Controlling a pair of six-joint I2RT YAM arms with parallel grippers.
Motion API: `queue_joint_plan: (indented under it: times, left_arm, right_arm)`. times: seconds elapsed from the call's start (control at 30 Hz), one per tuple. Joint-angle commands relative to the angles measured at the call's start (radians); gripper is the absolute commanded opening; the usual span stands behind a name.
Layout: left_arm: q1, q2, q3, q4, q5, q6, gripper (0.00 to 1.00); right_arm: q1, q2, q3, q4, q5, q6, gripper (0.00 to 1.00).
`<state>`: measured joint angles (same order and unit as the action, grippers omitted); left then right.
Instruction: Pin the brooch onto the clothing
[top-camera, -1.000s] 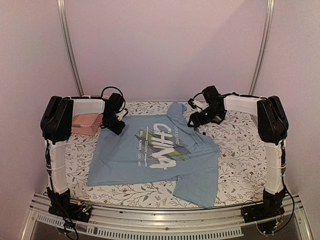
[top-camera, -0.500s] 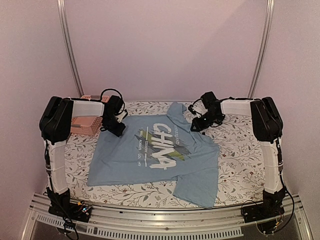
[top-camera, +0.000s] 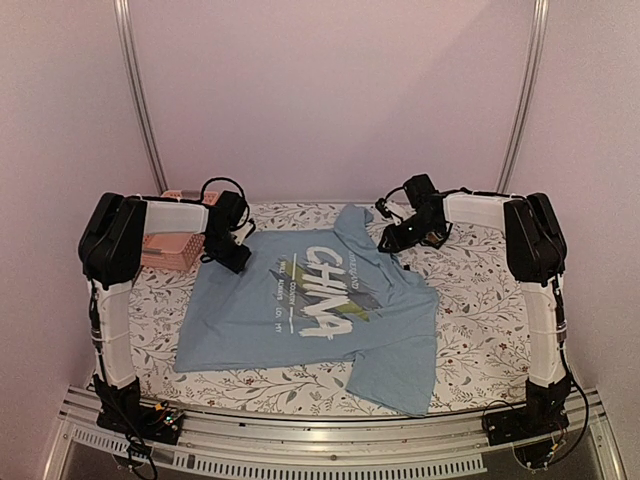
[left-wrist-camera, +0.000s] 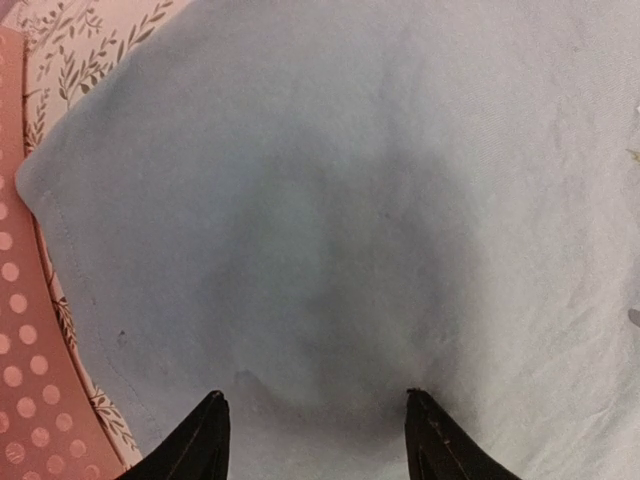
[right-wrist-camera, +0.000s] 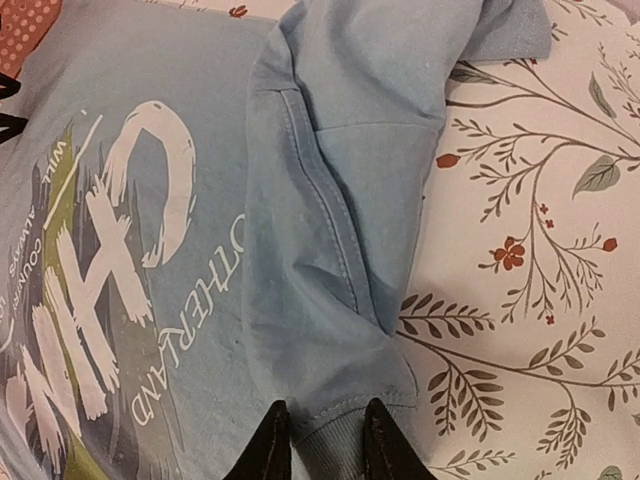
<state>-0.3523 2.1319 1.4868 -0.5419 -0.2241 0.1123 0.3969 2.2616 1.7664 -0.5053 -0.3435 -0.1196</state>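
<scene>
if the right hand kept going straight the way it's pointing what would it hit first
Most likely the clothing: the right hand points down at its folded blue edge, which lies in the gap between the fingers. Whether they touch it yet is hard to tell.

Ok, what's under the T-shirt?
The floral tablecloth shows on every side of the T-shirt, so the shirt lies on it. Anything else beneath the fabric is covered and cannot be seen in any view.
</scene>
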Motion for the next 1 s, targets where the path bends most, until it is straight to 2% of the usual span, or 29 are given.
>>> queue_joint_plan:
  times: [0.0, 0.07, 0.33, 0.4, 0.5, 0.53, 0.77, 0.97]
  left_arm:
    - [0.001, 0.034, -0.047, -0.029, -0.002, 0.018, 0.6]
    - [0.002, 0.032, -0.05, -0.029, -0.02, 0.018, 0.6]
    - [0.007, 0.025, -0.052, -0.03, -0.03, 0.022, 0.6]
    - [0.008, 0.025, -0.056, -0.03, -0.037, 0.024, 0.6]
    - [0.009, 0.025, -0.061, -0.032, -0.051, 0.028, 0.6]
    - [0.011, 0.026, -0.064, -0.032, -0.057, 0.029, 0.6]
    - [0.02, 0.053, -0.074, -0.043, -0.104, 0.041, 0.6]
    - [0.025, 0.066, -0.072, -0.043, -0.097, 0.042, 0.6]
  right_arm:
    - [-0.003, -0.003, 0.019, -0.008, -0.009, 0.009, 0.26]
    - [-0.004, -0.001, 0.007, -0.014, 0.014, 0.004, 0.28]
    - [-0.007, 0.003, -0.028, -0.029, 0.037, 0.006, 0.25]
    - [-0.008, 0.005, -0.038, -0.031, 0.052, 0.006, 0.18]
    - [-0.021, 0.007, -0.049, -0.032, 0.073, 0.015, 0.01]
    - [-0.031, 0.007, -0.051, -0.03, 0.084, 0.023, 0.0]
    - [-0.151, -0.048, -0.093, 0.066, 0.198, 0.187, 0.0]
    - [-0.162, -0.055, -0.117, 0.087, 0.193, 0.184, 0.0]
